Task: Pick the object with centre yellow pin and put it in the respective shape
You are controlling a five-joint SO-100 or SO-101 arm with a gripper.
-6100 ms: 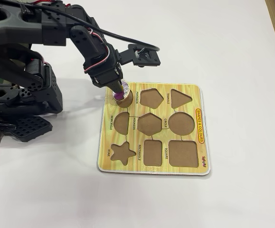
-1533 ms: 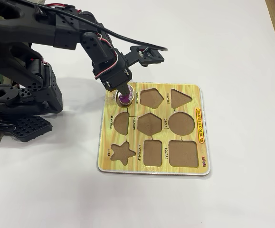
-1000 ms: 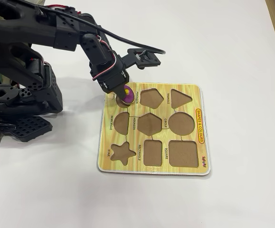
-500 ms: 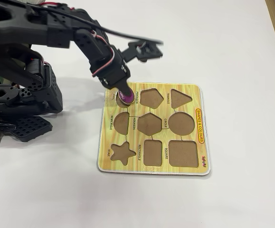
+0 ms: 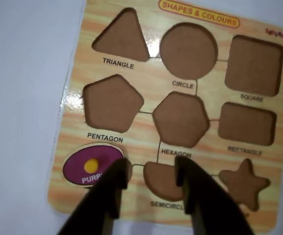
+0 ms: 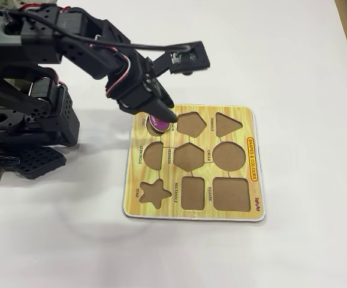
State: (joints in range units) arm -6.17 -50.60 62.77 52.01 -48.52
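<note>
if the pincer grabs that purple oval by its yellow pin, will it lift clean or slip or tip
The purple oval looks like a flat, rigid piece, so it likely won't flex. Its yellow pin is small and rounded, so it may slip or swing the piece in the pincer. It sits recessed in the board, so a tilted pull might jam.

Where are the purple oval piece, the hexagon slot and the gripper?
purple oval piece (image 5: 90,166), wrist view, on its yellow pin.
hexagon slot (image 5: 180,120), wrist view, on its recessed floor.
gripper (image 5: 152,177), wrist view, midway between fingertips.

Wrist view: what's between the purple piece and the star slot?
The empty semicircle slot, partly hidden by the open gripper. The purple piece sits at the row's left, the star slot at its right.
</note>
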